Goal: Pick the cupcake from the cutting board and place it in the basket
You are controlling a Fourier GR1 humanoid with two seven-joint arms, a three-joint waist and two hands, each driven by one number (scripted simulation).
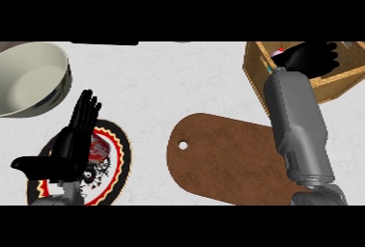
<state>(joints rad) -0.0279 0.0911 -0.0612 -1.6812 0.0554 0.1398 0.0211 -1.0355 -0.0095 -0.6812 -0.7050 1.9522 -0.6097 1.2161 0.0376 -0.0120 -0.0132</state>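
We see the right hand [311, 58] over the basket [335, 82], fingers open and off the cupcake [279, 52], which shows only as a small patch at the hand's left. The cutting board [228, 164] lies below, under the forearm. The left hand [75, 130] rests open, fingers straight, above a plate [118, 159], with a bowl [32, 77] just beyond its fingertips

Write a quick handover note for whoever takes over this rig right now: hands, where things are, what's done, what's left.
Right hand: over the basket, fingers open and off the cupcake, which is mostly hidden.
Left hand: open, fingers straight, resting above the patterned plate at lower left.
Cutting board: no cupcake on it.
Bowl: upper left, not involved.
Done: cupcake picked and placed in the basket.
Left: withdraw the right arm.
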